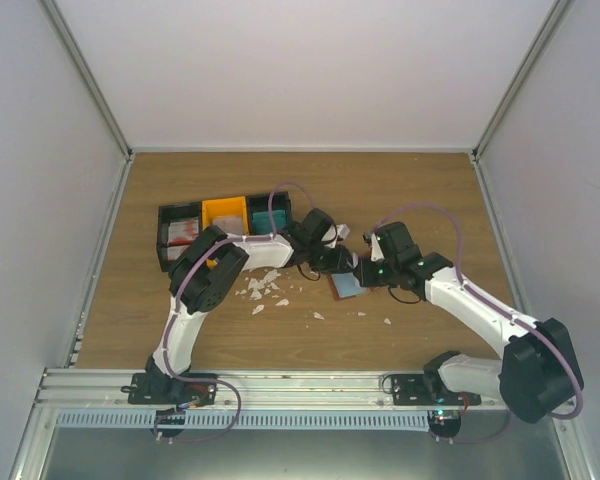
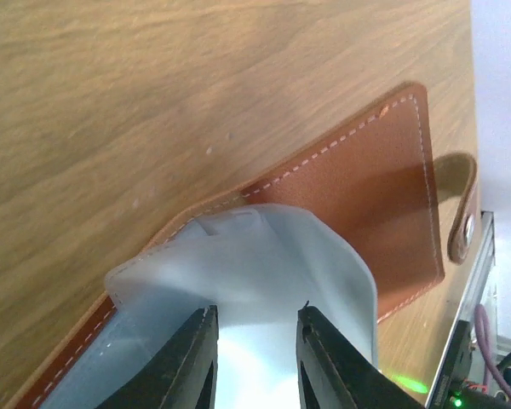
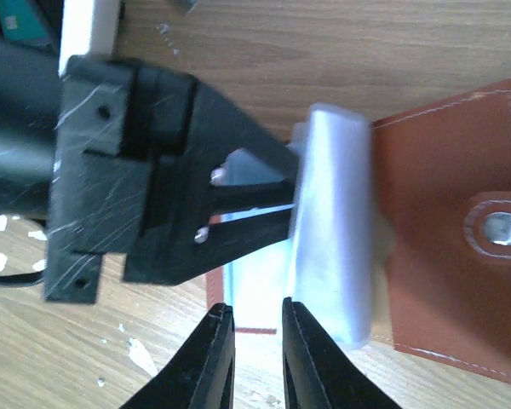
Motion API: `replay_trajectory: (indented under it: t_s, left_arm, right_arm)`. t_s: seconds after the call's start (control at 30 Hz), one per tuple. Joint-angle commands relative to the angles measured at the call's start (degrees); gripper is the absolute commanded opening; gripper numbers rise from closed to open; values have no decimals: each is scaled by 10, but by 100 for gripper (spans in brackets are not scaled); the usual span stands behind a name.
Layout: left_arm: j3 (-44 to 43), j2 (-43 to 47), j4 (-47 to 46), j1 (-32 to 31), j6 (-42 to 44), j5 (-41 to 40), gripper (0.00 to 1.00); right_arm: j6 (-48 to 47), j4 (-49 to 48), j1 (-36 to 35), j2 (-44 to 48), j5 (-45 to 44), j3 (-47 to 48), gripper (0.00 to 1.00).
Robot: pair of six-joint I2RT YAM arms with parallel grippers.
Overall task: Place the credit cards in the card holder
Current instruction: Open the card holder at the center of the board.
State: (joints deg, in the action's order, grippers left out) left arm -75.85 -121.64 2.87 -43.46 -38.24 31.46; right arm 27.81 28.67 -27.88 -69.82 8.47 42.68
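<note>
The task is only beginning, as far as it is showing. The holder [image 1: 346,285] is lying open on the table [image 1: 420,200] between the two arms, and its clear pockets [image 2: 264,264] are bending up from the leather. The left gripper [image 2: 255,317] is part open at the edge of these pockets. The right gripper [image 3: 254,308] is standing at the near edge of the holder with its jaws close together and only a thin gap showing. Whether it is pinching anything cannot be told.

No card is showing inside the pockets, which are looking empty. The cards seem to be waiting in the bins [image 1: 225,215], well apart to the left of the holder. A teal card [image 1: 268,216] is lying in the right bin and, as it seems, a red card [image 1: 182,232] in the left one. A pinkish one is not showing clearly. So every card is still waiting to be picked up and slid in.

No brand or writing is showing anywhere, and the strap is carrying only a plain metal snap [image 3: 498,227]
</note>
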Motion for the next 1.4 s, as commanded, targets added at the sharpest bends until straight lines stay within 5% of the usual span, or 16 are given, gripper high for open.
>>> replay_trajectory:
  t_s: [0.0, 0.17, 0.4, 0.73, 1.07, 1.37]
  left_arm:
    - [-36, -37, -48, -6, -14, 30, 30]
    - [-44, -46, -67, -5, -28, 53, 30]
    - [-33, -28, -112, -5, -41, 114, 31]
    - [-7, -33, -159, -6, -72, 151, 31]
    - [-10, -3, -76, -1, -40, 36, 31]
    - [-19, 125, 99, 23, 87, -154, 38]
  right_arm:
    - [-28, -23, 6, 4, 46, -10, 15]
    - [-38, -36, 7, -19, 72, -18, 7]
    - [-60, -56, 7, -42, 136, -25, 8]
    - [-1, -50, 7, -62, -45, -36, 22]
    - [44, -48, 10, -122, -188, -23, 27]
    - [-27, -100, 11, -179, -129, -2, 56]
